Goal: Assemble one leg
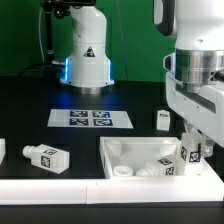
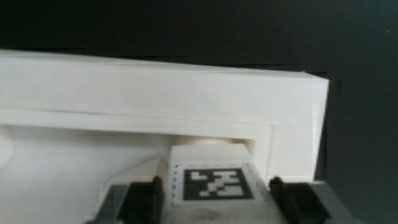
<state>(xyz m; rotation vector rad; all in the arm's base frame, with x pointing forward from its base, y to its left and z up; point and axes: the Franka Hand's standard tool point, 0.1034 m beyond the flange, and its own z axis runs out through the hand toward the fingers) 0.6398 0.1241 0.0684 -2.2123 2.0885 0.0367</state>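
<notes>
Fingers (image 2: 294,200) of the gripper (image 1: 191,156) clamping a tagged leg (image 2: 215,185) from both sides — holding it upright inside the tray-like panel (image 1: 120,152). Beyond — lying loose, another leg (image 1: 46,158); farther off, the marker board (image 1: 90,118).

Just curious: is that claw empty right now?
No, in the wrist view the claw grips a tagged white leg between its fingers, over the white panel.
</notes>
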